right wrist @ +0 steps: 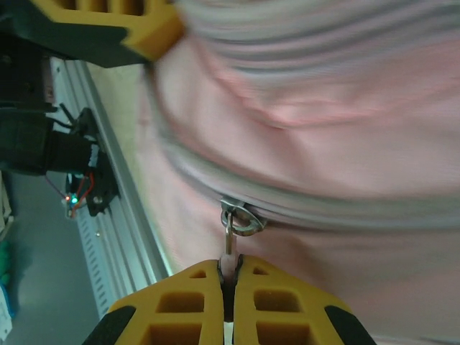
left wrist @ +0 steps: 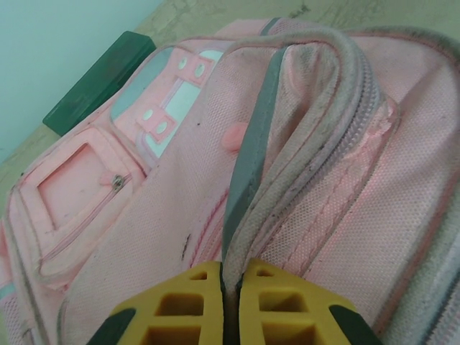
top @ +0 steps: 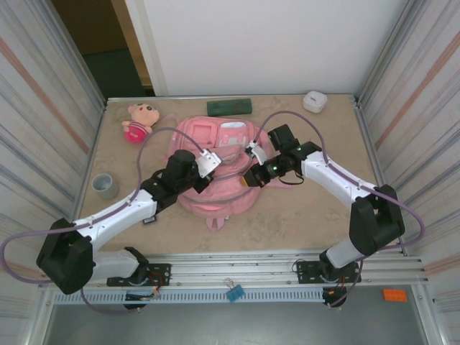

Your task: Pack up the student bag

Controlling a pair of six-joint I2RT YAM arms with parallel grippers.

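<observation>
The student bag point(top: 221, 195) is a big pink backpack lying in the middle of the table, front pockets facing up. My left gripper point(top: 209, 164) rests on its left side, shut on the bag's pale grey-white zip edge point(left wrist: 287, 172), which rises in a fold from between the yellow fingertips point(left wrist: 231, 277). My right gripper point(top: 251, 177) is at the bag's right side. In the right wrist view it point(right wrist: 228, 272) is shut on the pink pull tab hanging from the metal zip slider point(right wrist: 241, 219) on the bag's zip line.
A small pink plush doll point(top: 138, 121) lies at the back left, with a dark green case point(top: 230, 107) behind the bag and a small white box point(top: 315, 100) at the back right. A grey cup point(top: 105, 185) sits near the left wall. Metal rails run along the near edge.
</observation>
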